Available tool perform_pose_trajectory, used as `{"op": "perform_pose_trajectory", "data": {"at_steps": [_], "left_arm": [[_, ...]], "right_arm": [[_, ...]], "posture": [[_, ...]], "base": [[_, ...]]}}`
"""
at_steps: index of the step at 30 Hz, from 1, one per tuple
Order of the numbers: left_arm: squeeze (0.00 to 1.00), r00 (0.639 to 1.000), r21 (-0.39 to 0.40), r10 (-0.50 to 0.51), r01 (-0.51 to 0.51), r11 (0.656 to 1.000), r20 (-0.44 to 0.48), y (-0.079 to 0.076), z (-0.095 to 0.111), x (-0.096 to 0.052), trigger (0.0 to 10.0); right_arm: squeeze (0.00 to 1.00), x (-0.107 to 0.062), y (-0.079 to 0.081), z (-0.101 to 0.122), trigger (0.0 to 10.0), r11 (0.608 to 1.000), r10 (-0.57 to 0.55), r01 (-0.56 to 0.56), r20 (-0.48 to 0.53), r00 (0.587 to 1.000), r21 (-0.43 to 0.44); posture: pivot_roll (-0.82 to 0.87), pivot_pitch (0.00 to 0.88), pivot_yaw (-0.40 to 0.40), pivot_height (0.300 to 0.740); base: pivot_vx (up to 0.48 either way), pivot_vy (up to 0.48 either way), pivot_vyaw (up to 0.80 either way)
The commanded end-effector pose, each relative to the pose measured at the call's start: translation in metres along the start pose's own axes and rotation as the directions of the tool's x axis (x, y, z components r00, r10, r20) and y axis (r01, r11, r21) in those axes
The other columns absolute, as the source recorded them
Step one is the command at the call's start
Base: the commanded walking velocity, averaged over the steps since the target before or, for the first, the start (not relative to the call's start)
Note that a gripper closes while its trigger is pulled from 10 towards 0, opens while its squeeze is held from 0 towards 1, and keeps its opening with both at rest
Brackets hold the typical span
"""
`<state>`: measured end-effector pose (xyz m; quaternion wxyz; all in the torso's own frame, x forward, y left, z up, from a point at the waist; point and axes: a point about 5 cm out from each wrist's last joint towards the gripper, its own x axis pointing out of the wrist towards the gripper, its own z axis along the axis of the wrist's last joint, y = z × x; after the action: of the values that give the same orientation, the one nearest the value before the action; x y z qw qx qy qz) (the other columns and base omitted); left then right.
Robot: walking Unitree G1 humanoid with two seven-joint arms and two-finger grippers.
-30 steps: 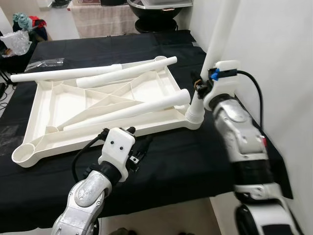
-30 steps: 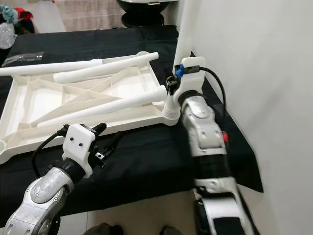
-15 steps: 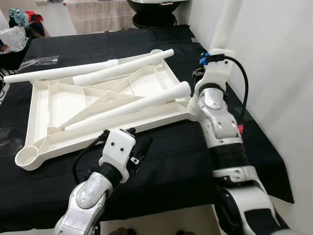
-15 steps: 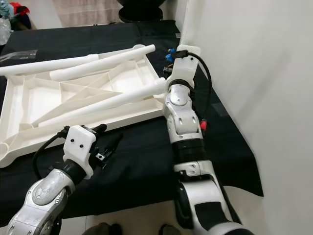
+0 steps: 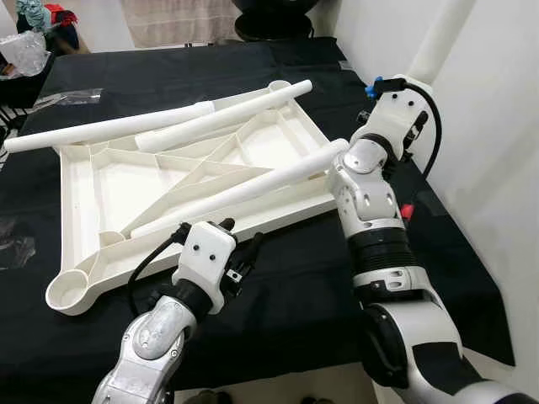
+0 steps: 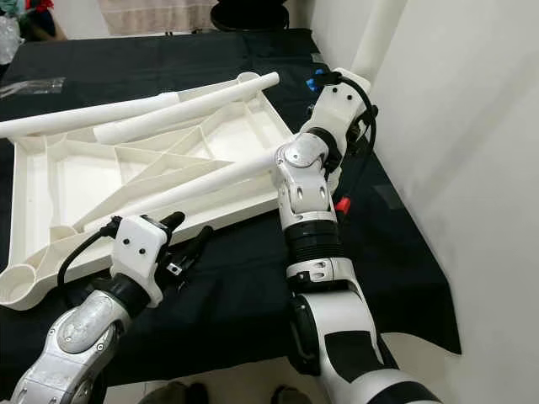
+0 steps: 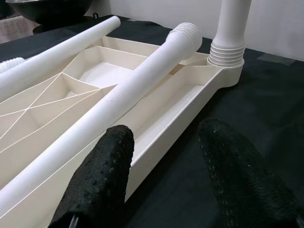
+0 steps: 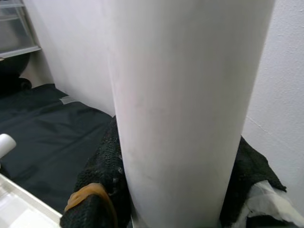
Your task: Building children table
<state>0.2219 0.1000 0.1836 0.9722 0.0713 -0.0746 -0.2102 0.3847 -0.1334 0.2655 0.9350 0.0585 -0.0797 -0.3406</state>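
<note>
The right gripper (image 8: 175,199) was clamped around the upright table leg (image 8: 185,104), its black fingers (image 8: 102,171) pressed against either side of the white tube near its base, presumably to turn or steady the leg where it seats in the corner socket of the tabletop (image 5: 109,181). That tabletop lay upside down on the black cloth (image 5: 303,286), ribbed underside up, which is the sensible way to lay it since the leg sockets then face upward. The standing leg rose from the corner nearest the white wall (image 6: 472,126), its threaded collar (image 7: 227,53) sitting at the socket rim (whether it was fully screwed home could not be judged). A loose leg (image 5: 244,189) rested diagonally across the ribs with its threaded end near that same corner, and two more legs (image 5: 152,126) lay along the far edge of the tabletop, all within reach for later fitting. The left gripper (image 7: 166,175) hovered just over the cloth beside the near edge of the tabletop, fingers apart and holding nothing, likely standing by to brace the tabletop or pick up the diagonal leg. The empty round socket (image 5: 69,292) at the near left corner was not yet filled, so most of the assembly seemed to remain.
</note>
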Motion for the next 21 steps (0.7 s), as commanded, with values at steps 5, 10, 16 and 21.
{"op": "perform_pose_trajectory", "data": {"at_steps": [5, 10, 16, 21], "left_arm": [[0.00, 1.000, -0.007, -0.009, 0.009, 1.000, -0.004, -0.004, -0.002, -0.002, 10.0], [0.00, 1.000, -0.005, -0.011, 0.011, 1.000, -0.002, -0.004, -0.002, -0.002, 10.0], [0.00, 1.000, -0.006, -0.010, 0.010, 1.000, -0.001, -0.004, -0.002, -0.002, 10.0], [0.00, 1.000, -0.004, -0.012, 0.012, 1.000, 0.001, -0.005, -0.002, -0.001, 10.0]], "right_arm": [[0.00, -0.002, 0.001, -0.019, 10.0, 1.000, 0.017, -0.018, -0.069, 0.997, -0.009], [1.00, -0.001, 0.002, -0.018, 10.0, 1.000, 0.020, -0.021, -0.049, 0.999, -0.016], [0.00, -0.003, 0.009, -0.011, 10.0, 0.996, 0.095, -0.095, -0.007, 0.995, -0.001], [0.00, -0.002, 0.013, -0.004, 10.0, 0.979, 0.202, -0.203, 0.034, 0.979, 0.025]], "posture": [[0.02, 0.123, -0.040, 0.740], [0.02, 0.122, -0.041, 0.740], [0.02, 0.125, -0.041, 0.740], [0.02, 0.127, -0.042, 0.740]], "base": [[0.000, 0.000, 0.00], [0.000, 0.000, 0.00], [0.000, 0.000, 0.00], [0.000, 0.000, 0.00]]}}
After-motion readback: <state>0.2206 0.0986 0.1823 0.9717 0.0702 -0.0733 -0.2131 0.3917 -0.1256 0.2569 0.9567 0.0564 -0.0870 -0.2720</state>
